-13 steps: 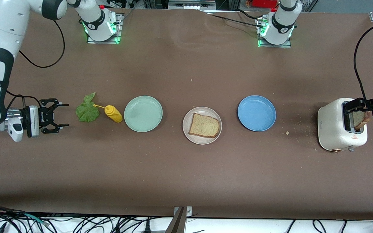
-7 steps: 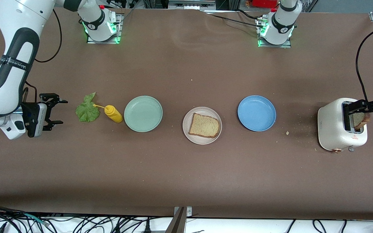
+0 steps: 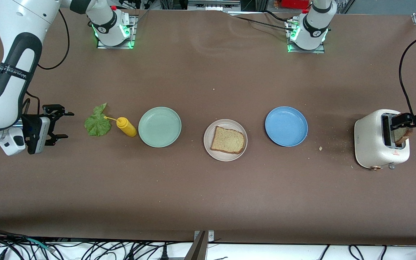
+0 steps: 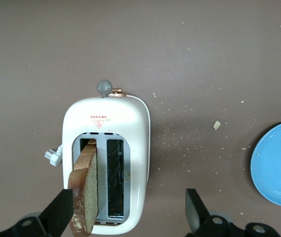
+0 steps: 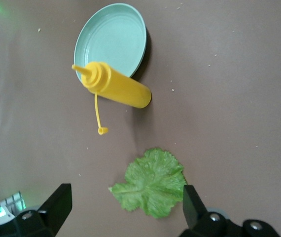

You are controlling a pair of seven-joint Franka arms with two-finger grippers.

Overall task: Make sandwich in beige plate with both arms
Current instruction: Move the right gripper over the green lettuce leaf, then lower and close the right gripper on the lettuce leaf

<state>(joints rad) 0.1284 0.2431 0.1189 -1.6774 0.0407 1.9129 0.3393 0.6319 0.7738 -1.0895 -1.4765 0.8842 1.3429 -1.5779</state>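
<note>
Hovering above the toaster (image 3: pixel 381 139), the left gripper (image 4: pixel 125 217) gapes above a bread slice (image 4: pixel 84 190) without clamping. Right gripper (image 3: pixel 59 124), fingers apart, hangs beside the lettuce leaf (image 3: pixel 97 124).

A bread slice (image 3: pixel 228 141) lies on the beige plate (image 3: pixel 225 156), between a green plate (image 3: pixel 159 126) and a blue plate (image 3: pixel 286 126). The open right gripper (image 3: pixel 59 124) hovers near the lettuce (image 3: pixel 97 124). The open left gripper (image 3: pixel 401 124) is over the toaster (image 3: pixel 374 144), above a second slice (image 3: pixel 401 134).
</note>
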